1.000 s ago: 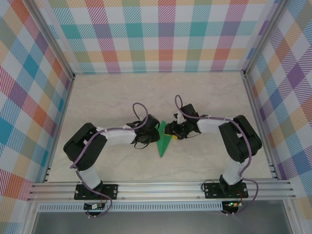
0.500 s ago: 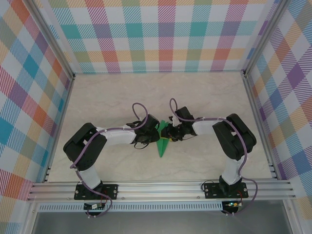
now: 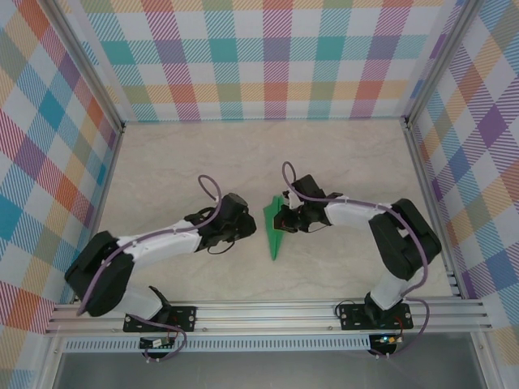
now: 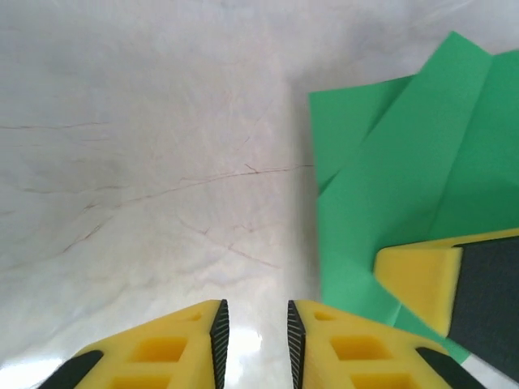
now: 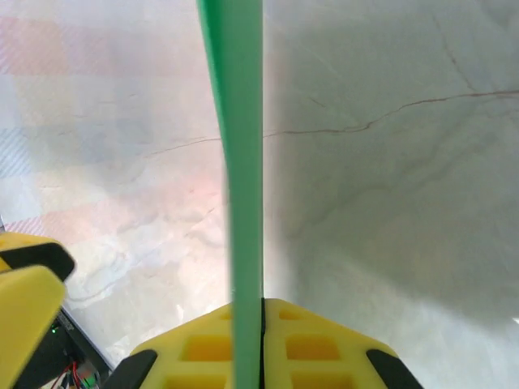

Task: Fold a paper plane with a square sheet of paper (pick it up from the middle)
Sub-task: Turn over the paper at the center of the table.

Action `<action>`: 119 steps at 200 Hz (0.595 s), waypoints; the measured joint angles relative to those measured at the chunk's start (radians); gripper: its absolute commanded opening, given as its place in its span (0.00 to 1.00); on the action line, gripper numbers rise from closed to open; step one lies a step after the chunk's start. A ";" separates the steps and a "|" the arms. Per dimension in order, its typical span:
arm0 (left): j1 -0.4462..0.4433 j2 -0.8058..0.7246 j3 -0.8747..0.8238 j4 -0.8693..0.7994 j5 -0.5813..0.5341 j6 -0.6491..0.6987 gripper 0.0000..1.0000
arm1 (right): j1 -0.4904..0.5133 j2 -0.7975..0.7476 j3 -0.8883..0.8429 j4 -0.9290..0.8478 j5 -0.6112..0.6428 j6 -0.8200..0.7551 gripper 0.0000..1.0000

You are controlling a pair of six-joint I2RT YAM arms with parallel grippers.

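Marble table (image 3: 340, 154), plaid walls (image 3: 276, 57) — right hand (image 5: 261, 312) pinches paper plane (image 3: 274, 239).

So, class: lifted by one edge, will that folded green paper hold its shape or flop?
Probably holds lengthwise: the green paper shows layered folds and creases. Likely very light; the right gripper pinches it by a thin edge. A push would probably slide it over the smooth table.

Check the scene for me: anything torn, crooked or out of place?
Nothing stands out. The paper plane looks untorn; the right tool is shut on its raised fold, the left tool empty beside it. Thin dark lines on the table look like veining.
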 measured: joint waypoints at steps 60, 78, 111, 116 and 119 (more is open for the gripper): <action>0.002 -0.422 0.024 -0.414 -0.129 0.108 0.45 | 0.053 -0.251 0.013 -0.282 0.211 -0.067 0.08; 0.012 -0.528 0.059 -0.536 -0.174 0.166 0.52 | 0.060 -0.295 -0.005 -0.336 0.244 -0.068 0.09; 0.035 -0.668 0.074 -0.673 -0.220 0.248 0.57 | 0.083 -0.332 -0.032 -0.412 0.283 -0.067 0.10; 0.035 -0.676 0.074 -0.687 -0.224 0.253 0.58 | 0.089 -0.334 -0.032 -0.420 0.288 -0.067 0.10; 0.036 -0.679 0.074 -0.695 -0.225 0.259 0.59 | 0.094 -0.335 -0.032 -0.425 0.291 -0.067 0.10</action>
